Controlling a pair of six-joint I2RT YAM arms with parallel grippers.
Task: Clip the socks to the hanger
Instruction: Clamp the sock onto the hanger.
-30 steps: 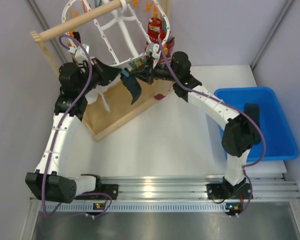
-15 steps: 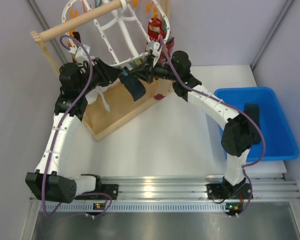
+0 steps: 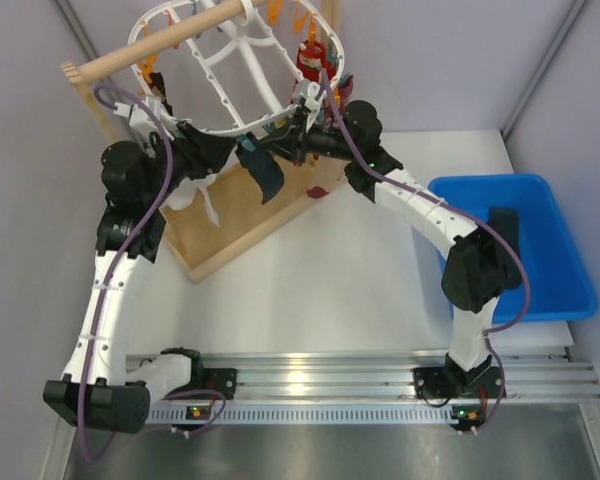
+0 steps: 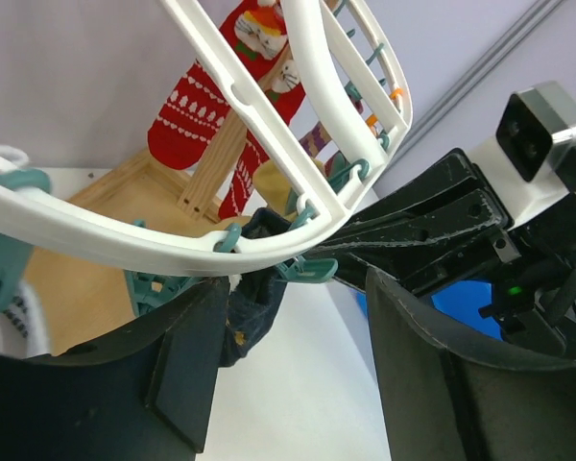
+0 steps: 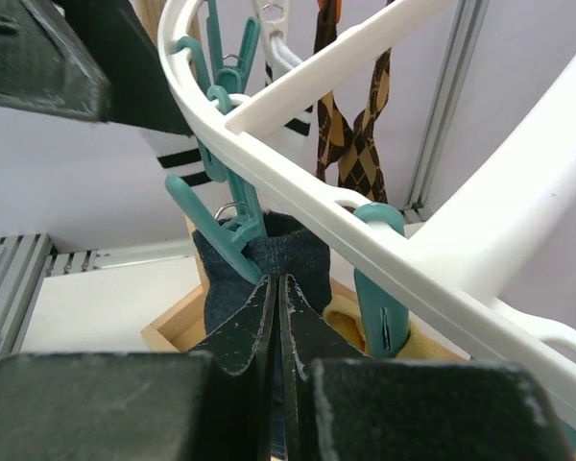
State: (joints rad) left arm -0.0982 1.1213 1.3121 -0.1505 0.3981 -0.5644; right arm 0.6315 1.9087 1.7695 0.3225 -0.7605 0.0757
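Up at the back of the counter (image 3: 360, 280), the hanger (image 3: 242, 75) hangs tipped from a wooden rod (image 3: 150, 52), over a wooden base (image 3: 235, 225). Both arms reach up to its near rim. A dark blue sock (image 3: 265, 172) hangs down from that rim, between the two arms.

The right fingers (image 5: 240, 336) are pressed together and pinch the top of the dark blue sock. A teal clip (image 5: 221, 226) on the rim sits right at the top edge of the sock, just beside the fingertips. A yellow sock (image 5: 350, 322) shows just behind.

The left fingers (image 4: 187, 375) are spread wide apart. The rim, a teal clip and the dark blue sock show in the gap between them.

A red sock (image 4: 187, 115) with white patterns hangs from the far side of the hanger. A blue bin (image 3: 555, 290) sits on the right side of the counter, well apart from the hanger.
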